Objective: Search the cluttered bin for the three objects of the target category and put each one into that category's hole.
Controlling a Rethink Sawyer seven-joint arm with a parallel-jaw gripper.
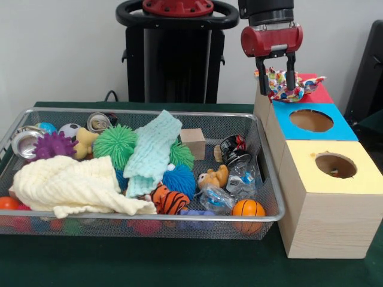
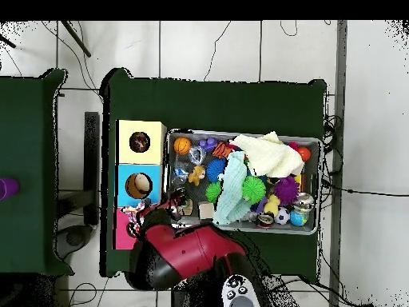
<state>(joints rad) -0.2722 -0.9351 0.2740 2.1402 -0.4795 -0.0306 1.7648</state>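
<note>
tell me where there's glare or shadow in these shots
Front view: even, soft light; bright glints on the crumpled clear plastic and the can in the wire bin; the yellow box's hole is partly lit inside. Overhead view: the arm hides most of the red box.

The arm (image 1: 266, 12) is coming down from above, wrist pointing down at a slant. Its gripper (image 1: 276, 81) is hanging tilted, both black fingers (image 1: 261, 75) clamping a spotted bundle (image 1: 286, 84). Overhead, the red arm is reaching left from the base.
</note>
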